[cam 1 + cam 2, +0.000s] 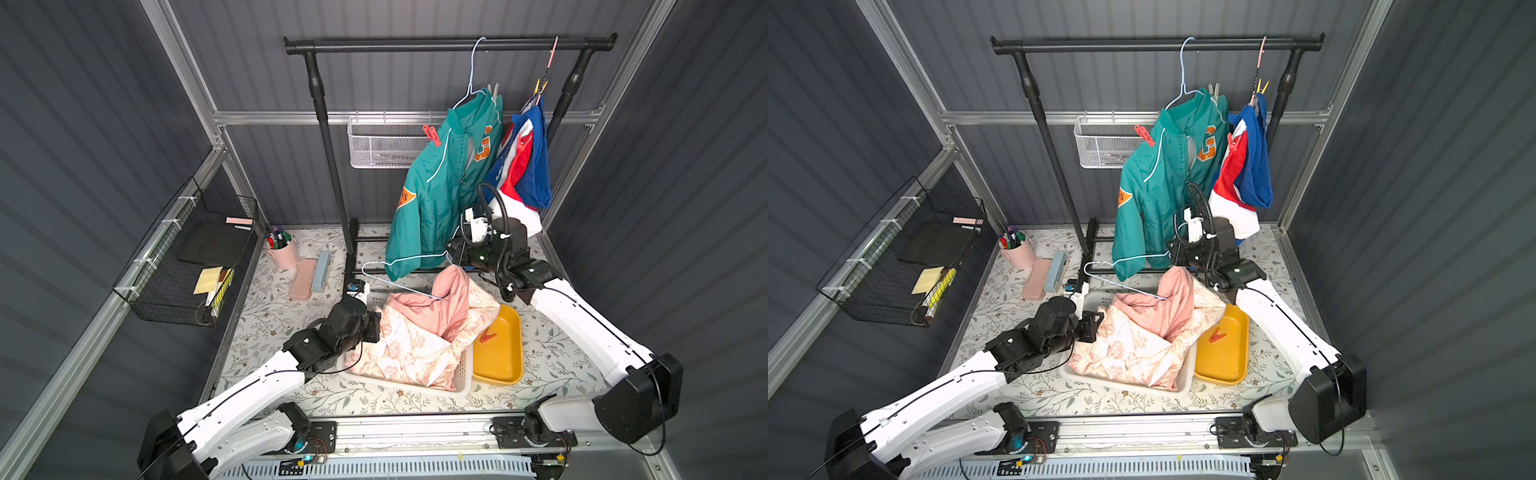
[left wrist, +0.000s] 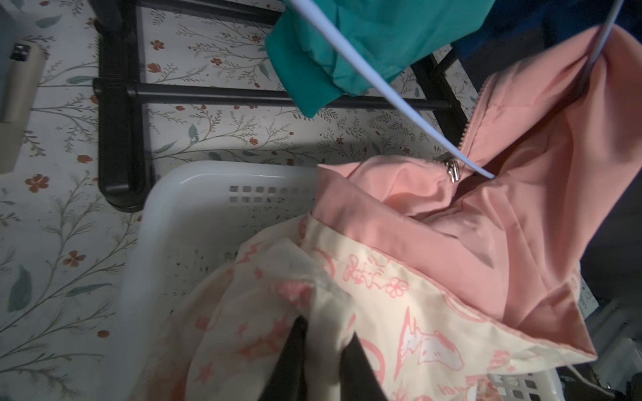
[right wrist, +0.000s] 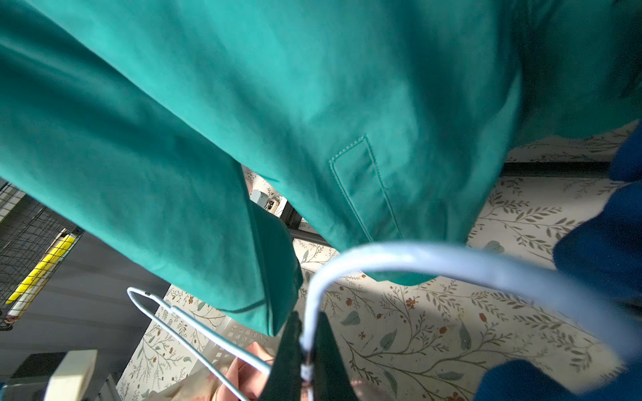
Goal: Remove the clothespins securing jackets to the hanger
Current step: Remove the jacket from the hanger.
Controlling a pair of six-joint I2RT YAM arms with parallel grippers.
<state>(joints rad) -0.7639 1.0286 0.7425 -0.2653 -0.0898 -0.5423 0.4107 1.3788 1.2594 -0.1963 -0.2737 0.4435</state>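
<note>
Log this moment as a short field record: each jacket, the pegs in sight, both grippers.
cream-and-pink jacket: piled in the white basket, pale blue hanger poking from its hood
teal jacket: hanging from the rail, red clothespin on its shoulder
red-white-blue jacket: hanging from the rail, yellow clothespin at its top
yellow tray: loose red clothespin inside
left gripper: jaws slightly apart, cream fabric between; grip unclear
right gripper: shut on the pale blue hanger

Fabric of the cream jacket (image 2: 382, 312) fills the gap between the fingers of the left gripper (image 2: 324, 328) — held or not, unclear. Upper right in a top view, pegs (image 1: 493, 89) above the teal jacket (image 1: 440, 178) — colours too small.
</note>
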